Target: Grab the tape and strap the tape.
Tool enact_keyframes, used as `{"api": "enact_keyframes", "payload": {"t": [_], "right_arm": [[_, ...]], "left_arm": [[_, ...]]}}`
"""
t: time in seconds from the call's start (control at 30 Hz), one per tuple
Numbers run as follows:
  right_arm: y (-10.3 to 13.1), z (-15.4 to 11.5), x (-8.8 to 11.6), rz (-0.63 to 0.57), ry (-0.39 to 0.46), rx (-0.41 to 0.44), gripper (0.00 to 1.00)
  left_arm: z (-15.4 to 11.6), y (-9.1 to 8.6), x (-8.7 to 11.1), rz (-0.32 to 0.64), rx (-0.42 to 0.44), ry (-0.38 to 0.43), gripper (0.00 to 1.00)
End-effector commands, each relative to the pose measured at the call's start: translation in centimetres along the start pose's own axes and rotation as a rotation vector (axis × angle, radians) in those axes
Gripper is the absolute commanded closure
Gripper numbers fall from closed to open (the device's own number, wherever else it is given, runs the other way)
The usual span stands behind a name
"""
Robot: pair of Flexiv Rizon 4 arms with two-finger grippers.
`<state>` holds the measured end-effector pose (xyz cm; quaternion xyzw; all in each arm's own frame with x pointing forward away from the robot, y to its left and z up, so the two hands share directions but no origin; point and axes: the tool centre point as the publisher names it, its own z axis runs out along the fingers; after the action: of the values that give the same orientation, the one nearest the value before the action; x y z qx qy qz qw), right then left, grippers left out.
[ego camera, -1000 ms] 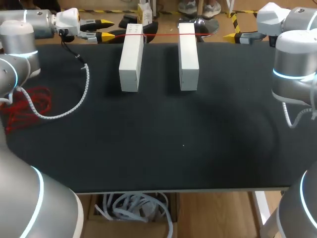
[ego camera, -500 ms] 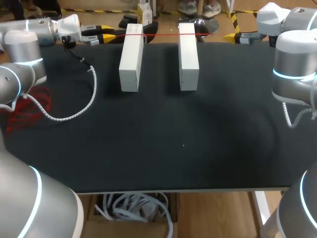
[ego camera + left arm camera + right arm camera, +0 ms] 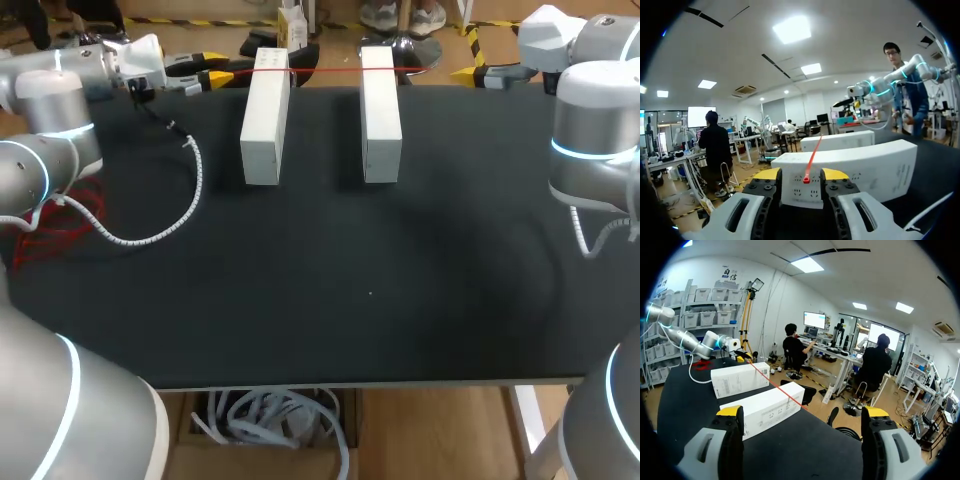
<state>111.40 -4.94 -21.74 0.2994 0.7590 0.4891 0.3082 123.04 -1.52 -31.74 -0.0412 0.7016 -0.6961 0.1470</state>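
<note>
1. The left claw has edged in over the last second. It now sits at the far left corner of the counter, a touch closer to the nearer of the two white blocks.
2. The arm behind it has swung round too, dragging its coiled cable further right on the cloth.
3. The tape hasn't budged. This thin red line lies taut across the far ends of both blocks, its loose end pointing straight at the left claw.
4. In the left wrist view the yellow tips are spread, with the tape's end lying between them. I see no pinch yet.
5. The right claw waits at the far right, unmoved, fingers wide apart and empty.
6. My read is that this is the line-up for the grab, and closing on that end looks like the next job.
</note>
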Motion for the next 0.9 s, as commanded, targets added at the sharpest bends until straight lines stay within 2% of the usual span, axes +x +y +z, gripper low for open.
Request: {"api": "enact_keyframes", "payload": {"t": [0.03, 0.13, 0.33, 0.6, 0.9], "right_arm": [[0.0, 0.0, 0.0, 0.0, 0.001, 0.002, 0.0], [0.0, 0.0, 0.0, 0.0, 0.001, 0.002, 0.0], [0.0, 0.0, 0.0, 0.0, 0.001, 0.002, 0.0], [0.0, 0.0, 0.0, 0.0, 0.001, 0.002, 0.0], [0.0, 0.0, 0.0, 0.0, 0.001, 0.002, 0.0]], "left_arm": [[0.0, 0.8, -0.7, 0.001, 0.072, 0.677, 0.71], [0.1, 1.1, -0.5, -0.003, 0.068, 0.682, 0.72], [0.2, 1.3, -0.2, -0.004, 0.07, 0.694, 0.81], [0.4, 1.5, 0.0, -0.008, 0.066, 0.7, 0.79], [0.6, 1.6, 0.4, -0.01, 0.073, 0.713, 0.86]]}}
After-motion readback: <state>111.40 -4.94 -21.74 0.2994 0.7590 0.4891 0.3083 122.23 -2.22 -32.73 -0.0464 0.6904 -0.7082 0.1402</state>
